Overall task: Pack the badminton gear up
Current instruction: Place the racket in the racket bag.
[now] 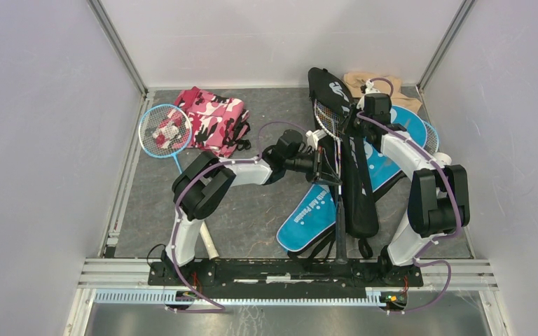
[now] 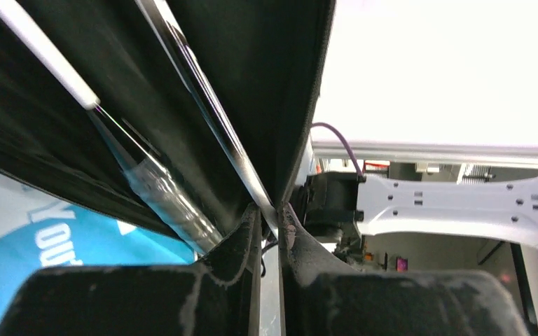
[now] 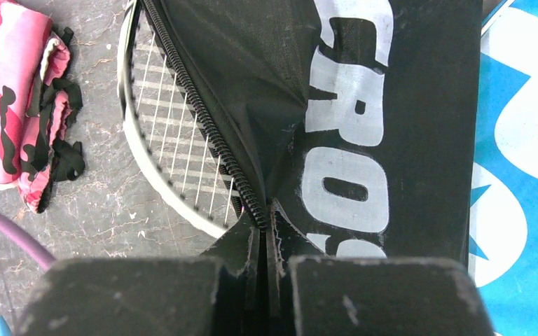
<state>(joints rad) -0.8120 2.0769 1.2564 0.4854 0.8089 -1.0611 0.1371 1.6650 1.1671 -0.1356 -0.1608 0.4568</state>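
Two grippers share one job. Your right gripper (image 3: 265, 225) pinches zipper edge of black cover (image 3: 392, 105), lifting flap to hold mouth wide. Racket (image 3: 175, 157) head lies half under that flap. Your left gripper (image 2: 270, 213) clamps thin shaft, probably same racket's (cover crowds view), to feed it in. Black cover lies across blue cover (image 1: 315, 210), right of centre. Left arm reaches rightward, elbow bent; right arm stretches forward, wrist pitched down.

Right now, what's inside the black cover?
A racket head sits partly inside the black cover, at its open zipper edge; strings show, the rest of the head is hidden by fabric.
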